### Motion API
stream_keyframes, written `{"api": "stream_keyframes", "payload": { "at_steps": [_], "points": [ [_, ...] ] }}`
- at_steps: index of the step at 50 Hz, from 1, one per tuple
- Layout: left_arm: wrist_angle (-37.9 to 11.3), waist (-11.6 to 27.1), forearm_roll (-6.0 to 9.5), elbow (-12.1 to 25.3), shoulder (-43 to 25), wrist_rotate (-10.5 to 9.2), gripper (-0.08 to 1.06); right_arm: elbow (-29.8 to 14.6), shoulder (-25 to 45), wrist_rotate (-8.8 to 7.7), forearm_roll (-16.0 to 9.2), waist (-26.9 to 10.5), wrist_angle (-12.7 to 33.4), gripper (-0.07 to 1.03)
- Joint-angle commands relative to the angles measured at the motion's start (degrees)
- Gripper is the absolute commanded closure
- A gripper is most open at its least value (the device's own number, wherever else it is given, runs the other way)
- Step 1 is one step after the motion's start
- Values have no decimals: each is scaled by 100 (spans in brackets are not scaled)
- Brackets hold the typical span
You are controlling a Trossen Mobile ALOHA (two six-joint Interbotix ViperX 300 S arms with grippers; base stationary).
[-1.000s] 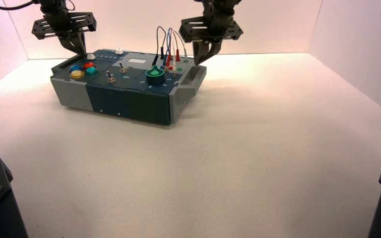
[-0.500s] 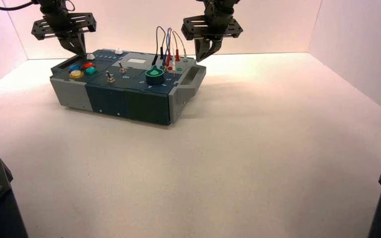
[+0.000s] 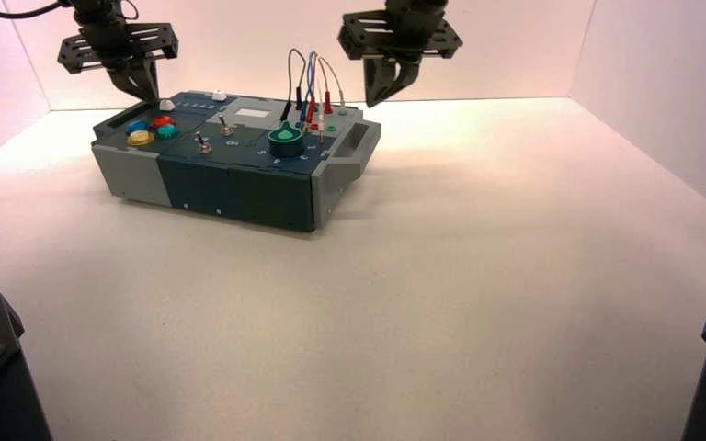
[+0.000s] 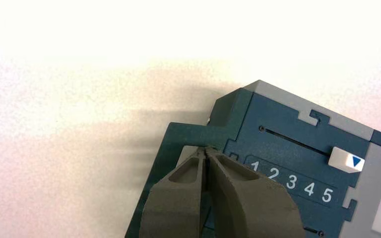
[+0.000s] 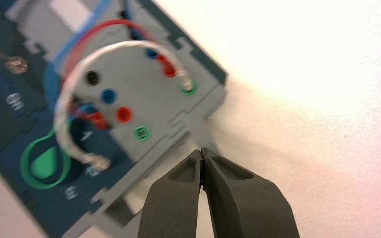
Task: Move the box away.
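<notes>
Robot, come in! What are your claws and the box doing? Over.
Left claw shut, above box's left handle. Right claw shut, above right end. Flat teal-and-grey control box on table, ungripped. Nothing blocking.

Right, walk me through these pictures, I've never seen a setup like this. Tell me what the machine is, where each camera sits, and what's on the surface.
This is a robot with two arms, each ending in a two-fingered gripper. The wide picture comes from a camera above and behind the arms. The other two come from cameras on the wrists, so each shows its own gripper up close.

On the pale surface stands the box, a dark-teal and grey control panel with coloured buttons, toggle switches, a green knob and looped wires.

The left gripper hangs over the box's far left corner, beside a slider numbered 1 to 5. The right gripper hovers above the far right corner, near the wires. Both are shut and hold nothing.
</notes>
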State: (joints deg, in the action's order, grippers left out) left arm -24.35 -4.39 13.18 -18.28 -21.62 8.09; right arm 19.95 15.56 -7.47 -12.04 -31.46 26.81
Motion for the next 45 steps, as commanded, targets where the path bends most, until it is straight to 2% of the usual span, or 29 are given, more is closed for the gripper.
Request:
{"api": "stream_keyframes", "payload": {
  "at_steps": [1,13,28,42,45],
  "points": [
    [44,26,9,44,167,18,100,-9,-211,9,-88,-114,-9,98],
    [70,26,9,44,193,26,100,62,70,9,-211,-264,-141,98],
    [70,26,9,44,220,26,100,-79,483,0,-211,-255,-237,98],
    [79,26,9,88,255,26,100,-369,800,-35,-158,-237,-272,98],
    [79,44,9,132,264,26,100,-624,1037,-62,-105,-220,-264,98]
  ]
}}
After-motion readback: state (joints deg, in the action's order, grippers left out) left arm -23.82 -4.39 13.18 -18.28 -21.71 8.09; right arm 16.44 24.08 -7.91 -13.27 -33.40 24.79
